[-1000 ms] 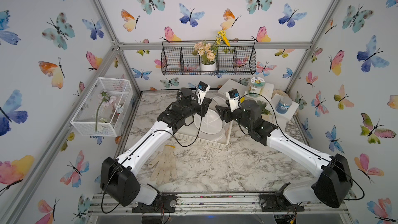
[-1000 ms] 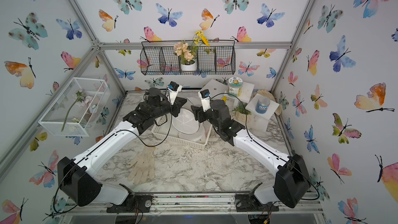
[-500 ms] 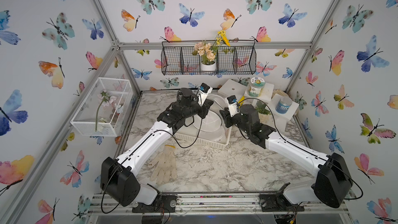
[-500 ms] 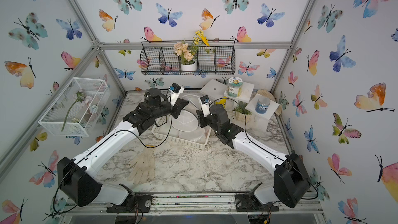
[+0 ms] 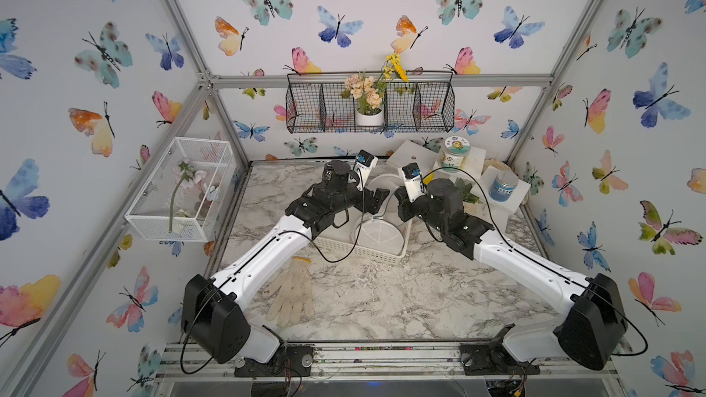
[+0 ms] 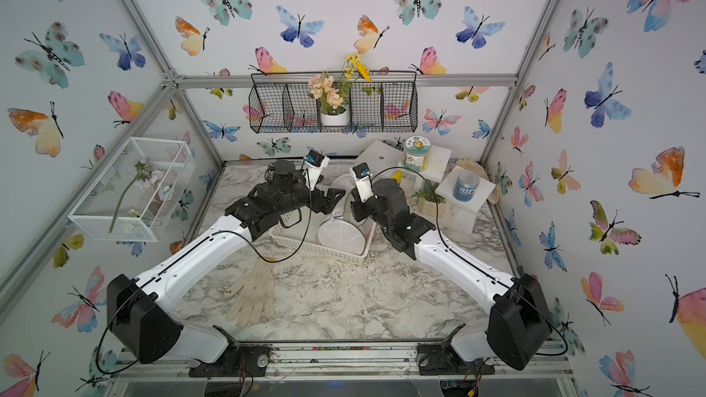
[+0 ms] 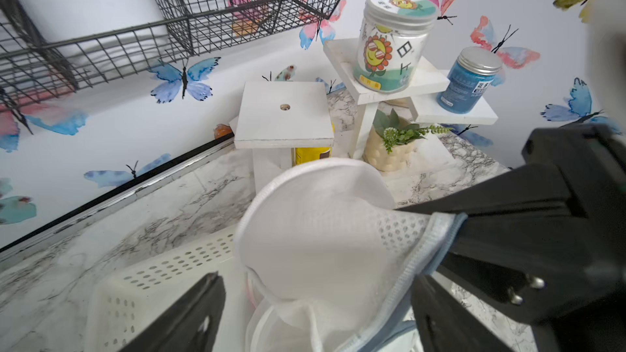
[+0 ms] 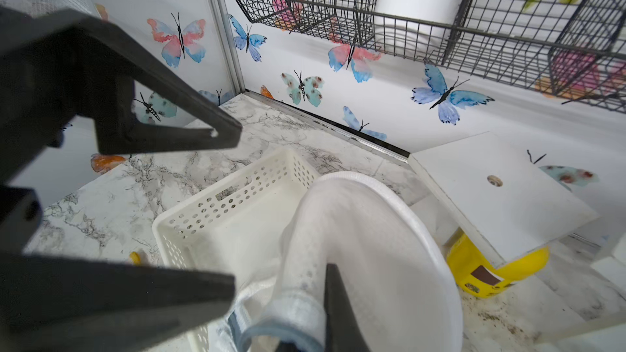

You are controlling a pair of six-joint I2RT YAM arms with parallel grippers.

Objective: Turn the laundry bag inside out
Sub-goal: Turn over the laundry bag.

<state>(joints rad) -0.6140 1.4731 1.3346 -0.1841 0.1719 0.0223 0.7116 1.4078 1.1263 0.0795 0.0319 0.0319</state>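
Note:
The laundry bag [image 5: 378, 234] [image 6: 340, 236] is white mesh with round hoop ends and a pale blue trimmed rim. It stands crumpled in a white perforated basket [image 5: 355, 255] [image 6: 317, 252]. My left gripper [image 5: 378, 197] [image 7: 316, 286] is open, its fingers [image 7: 189, 313] spread on either side of the bag [image 7: 321, 238] without pinching it. My right gripper [image 5: 401, 202] [image 8: 321, 299] is shut on the bag's blue-trimmed rim [image 8: 291, 316], which folds over beside one black finger [image 8: 338, 303]. Both grippers hang over the basket's far end, close together.
A worn glove [image 5: 292, 292] lies on the marble top near the left arm. A tiered white stand [image 5: 414, 152] with jars [image 5: 454, 152], a potted plant [image 7: 389, 150] and a yellow bottle [image 8: 491, 265] crowds the back right. A black wire basket [image 5: 370, 108] hangs above.
My left gripper has opened and let go of the bag. My right gripper has shut on the bag's rim.

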